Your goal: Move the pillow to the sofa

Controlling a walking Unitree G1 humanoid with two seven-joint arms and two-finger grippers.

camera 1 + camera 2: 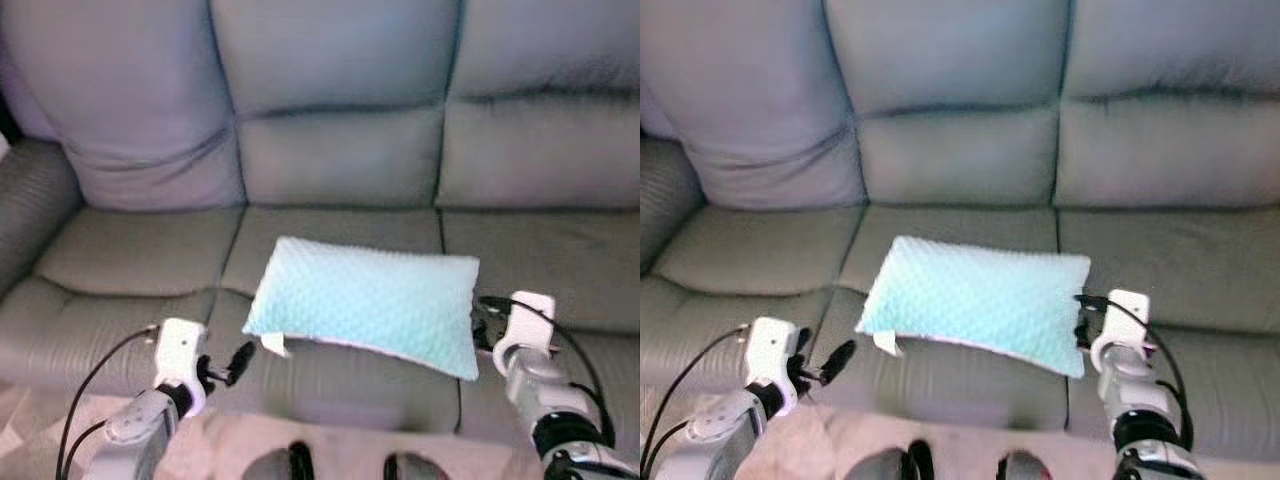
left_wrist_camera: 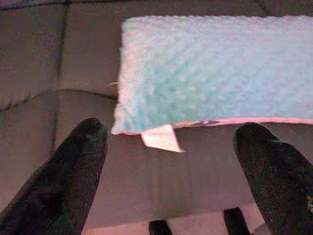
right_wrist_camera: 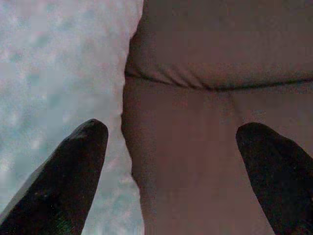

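The pillow is lying on the sofa seat near its front edge. The left gripper and right gripper are hovering spread apart beside its ends, holding nothing.

Grey sofa stood across head view, three seat cushions, three back cushions behind at 12 o'clock. Pale blue pillow lay flat on middle seat cushion, long side across, right end reaching seam toward 3 o'clock. White tag stuck out from corner at 7 o'clock.

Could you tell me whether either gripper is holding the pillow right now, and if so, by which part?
Nothing is held. The pillow lies on the sofa; the left gripper and right gripper are both open beside it.
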